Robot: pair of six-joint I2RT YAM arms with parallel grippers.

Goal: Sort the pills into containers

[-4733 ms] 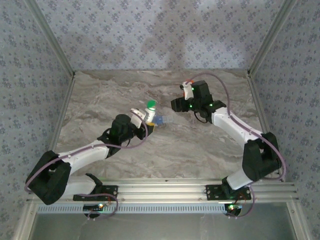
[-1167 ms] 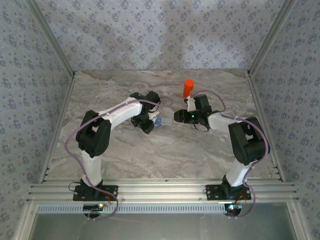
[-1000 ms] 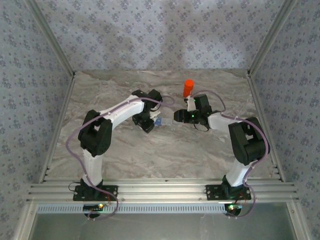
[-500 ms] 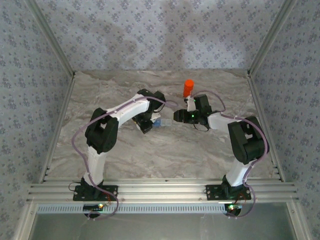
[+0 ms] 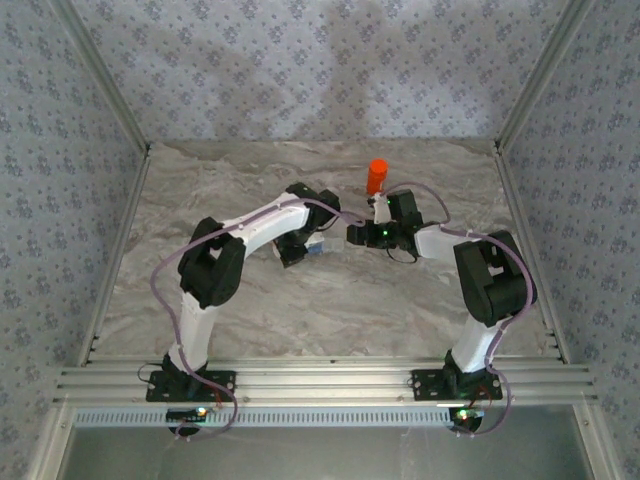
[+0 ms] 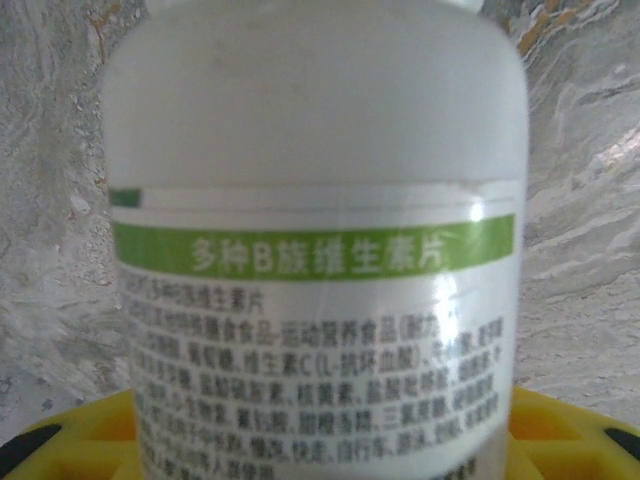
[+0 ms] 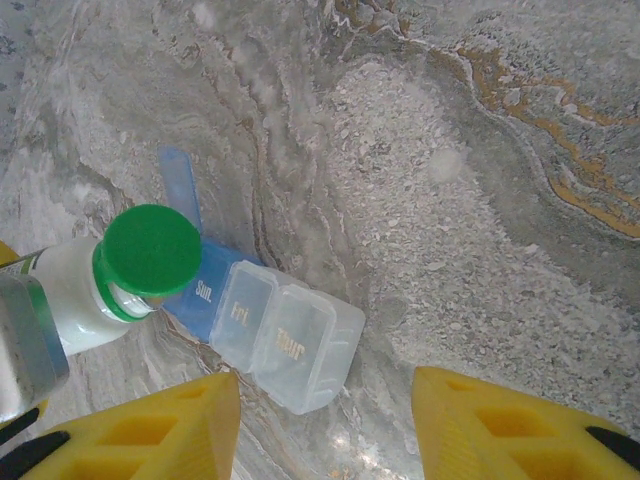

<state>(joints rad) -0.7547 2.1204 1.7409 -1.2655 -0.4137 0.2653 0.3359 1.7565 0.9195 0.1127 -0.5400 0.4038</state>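
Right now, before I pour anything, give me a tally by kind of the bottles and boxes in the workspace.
White bottle with green cap: 1
Orange bottle: 1
Pill box: 1
Total: 3

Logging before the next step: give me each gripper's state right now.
Left gripper: closed on the white bottle.
Right gripper: open, holding nothing.
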